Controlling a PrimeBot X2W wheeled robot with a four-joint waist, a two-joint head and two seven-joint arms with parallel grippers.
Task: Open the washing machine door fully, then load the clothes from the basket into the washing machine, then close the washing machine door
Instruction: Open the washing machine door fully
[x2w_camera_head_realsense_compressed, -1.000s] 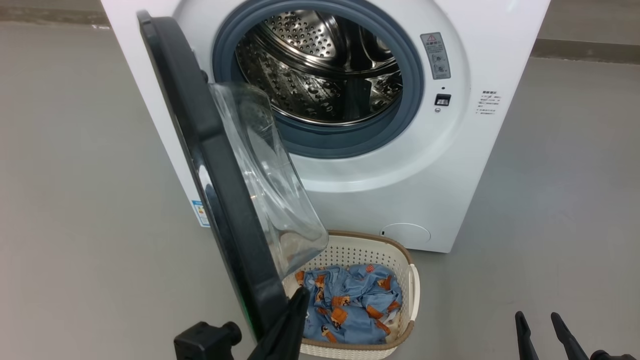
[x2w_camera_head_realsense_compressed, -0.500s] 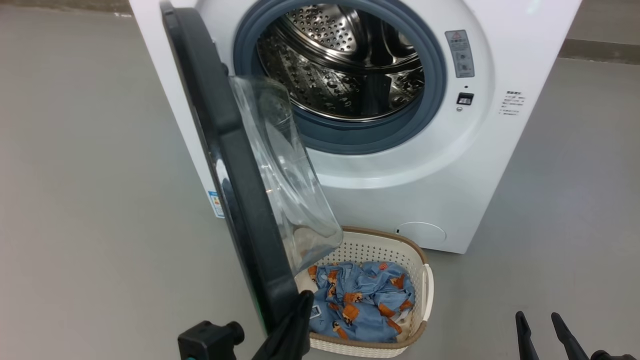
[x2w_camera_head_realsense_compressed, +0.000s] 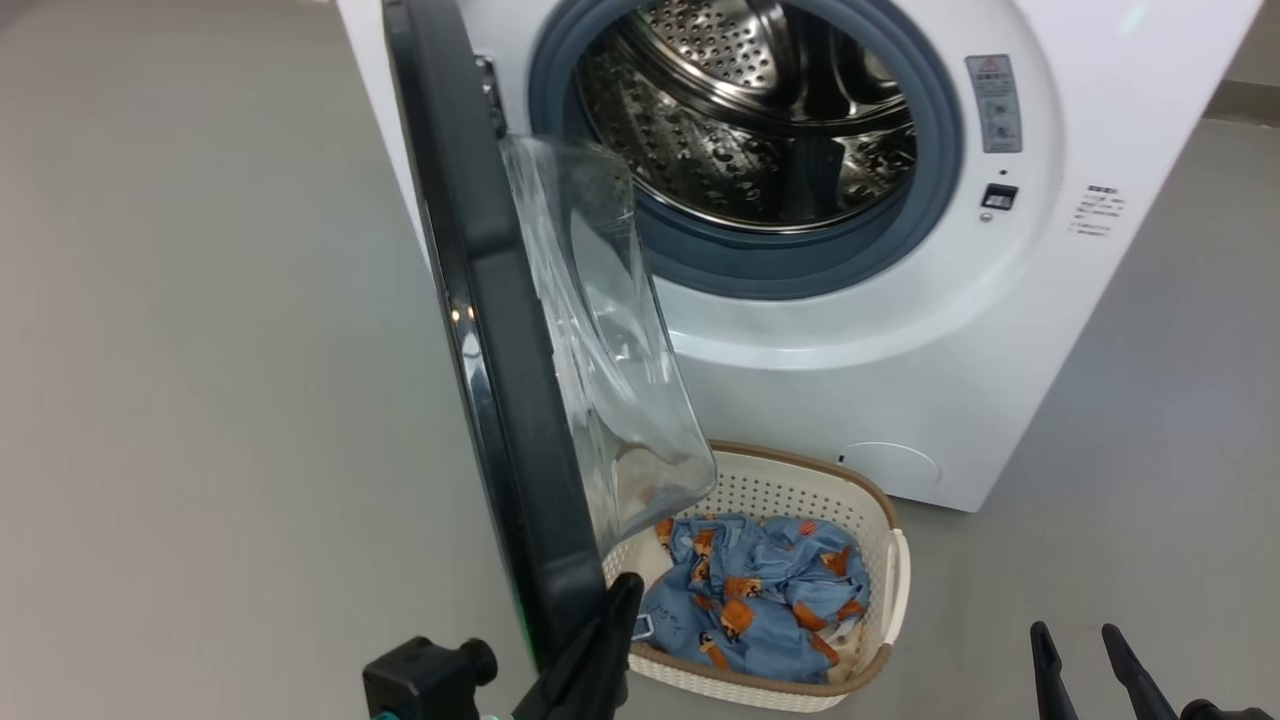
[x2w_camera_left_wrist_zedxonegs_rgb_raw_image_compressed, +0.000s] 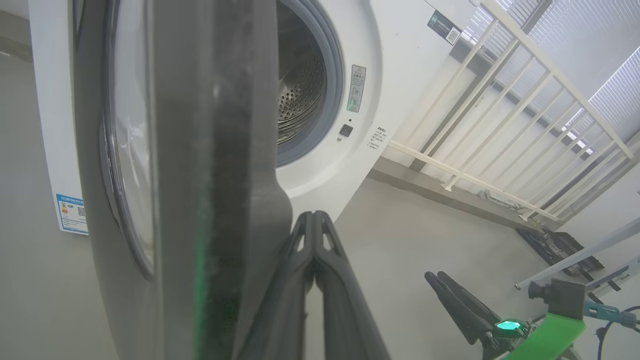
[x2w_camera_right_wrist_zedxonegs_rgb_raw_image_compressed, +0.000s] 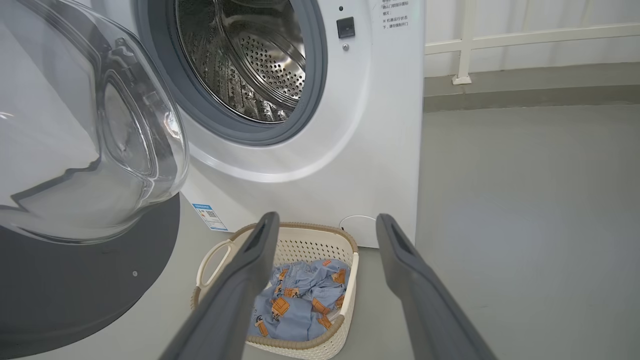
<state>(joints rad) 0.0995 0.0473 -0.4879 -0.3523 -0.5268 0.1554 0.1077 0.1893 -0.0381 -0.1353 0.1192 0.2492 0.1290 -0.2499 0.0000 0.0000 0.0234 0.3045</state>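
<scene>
The washing machine (x2w_camera_head_realsense_compressed: 900, 330) stands with its steel drum (x2w_camera_head_realsense_compressed: 760, 120) exposed. The washing machine door (x2w_camera_head_realsense_compressed: 480, 300) hangs open, seen edge-on, its clear glass bowl (x2w_camera_head_realsense_compressed: 610, 340) bulging over the basket (x2w_camera_head_realsense_compressed: 800, 462). The basket sits on the floor in front of the machine with the blue printed clothes (x2w_camera_head_realsense_compressed: 760, 600) inside. My left gripper (x2w_camera_head_realsense_compressed: 625, 590) is shut, empty, with its tips against the inner side of the door's lower rim (x2w_camera_left_wrist_zedxonegs_rgb_raw_image_compressed: 215, 150). My right gripper (x2w_camera_head_realsense_compressed: 1075, 632) hovers open at the lower right, and in the right wrist view its fingers (x2w_camera_right_wrist_zedxonegs_rgb_raw_image_compressed: 260, 240) frame the basket (x2w_camera_right_wrist_zedxonegs_rgb_raw_image_compressed: 300, 231).
Grey floor (x2w_camera_head_realsense_compressed: 200, 400) spreads left of the door and to the right of the machine. A white railing (x2w_camera_left_wrist_zedxonegs_rgb_raw_image_compressed: 500, 125) runs behind the machine on its right. Dark equipment (x2w_camera_left_wrist_zedxonegs_rgb_raw_image_compressed: 560, 250) lies on the floor under the railing.
The head camera has turned, so machine and basket now sit farther right. Relative to the basket, the door's lower edge has gone left with my left gripper against it, uncovering more clothes.
</scene>
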